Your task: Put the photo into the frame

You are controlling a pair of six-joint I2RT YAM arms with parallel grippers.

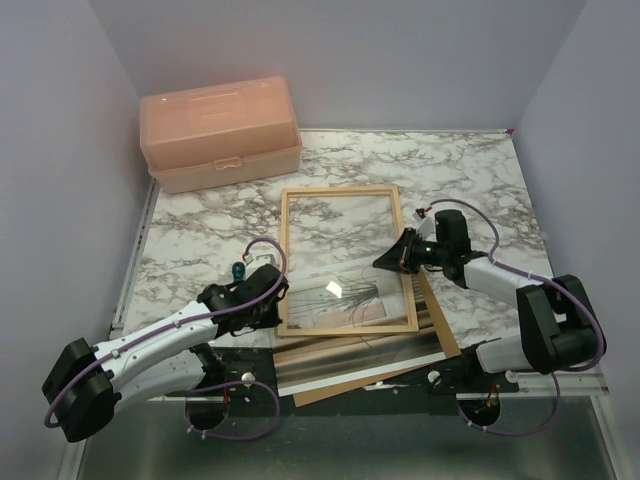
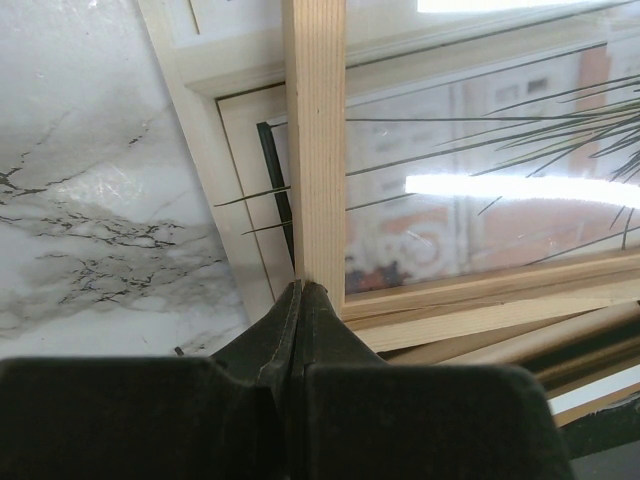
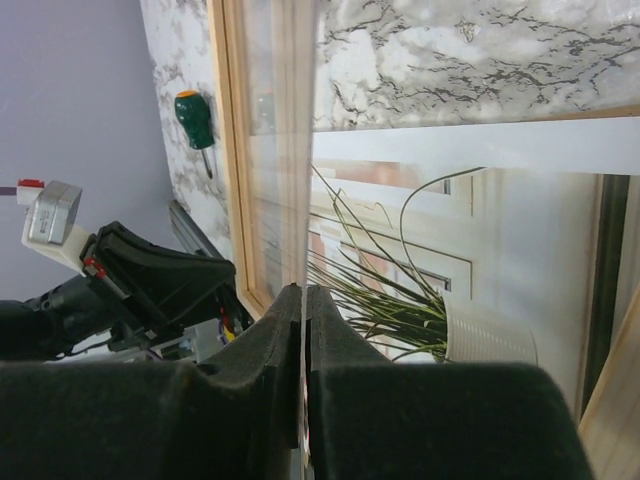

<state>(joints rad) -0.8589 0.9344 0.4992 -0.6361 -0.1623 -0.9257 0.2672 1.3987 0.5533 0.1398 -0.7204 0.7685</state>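
Note:
The light-wood frame (image 1: 340, 192) lies flat mid-table. The photo (image 1: 350, 293) of a spiky potted plant lies face up under the frame's near half and shows through its opening. My left gripper (image 1: 277, 300) is shut, its tips against the frame's near-left corner bar (image 2: 315, 150); the photo (image 2: 480, 220) lies just beyond. My right gripper (image 1: 382, 263) reaches over the frame's right bar. Its jaws (image 3: 304, 290) are shut on a thin clear glass sheet (image 3: 308, 150) seen edge-on, above the photo (image 3: 420, 230). The frame's left bar (image 3: 228, 150) runs behind it.
A peach toolbox (image 1: 220, 132) stands at the back left. A brown backing board (image 1: 440, 335) pokes out under the frame at the near right. A green-handled screwdriver (image 1: 238, 269) lies left of the frame, by my left arm (image 3: 150, 290).

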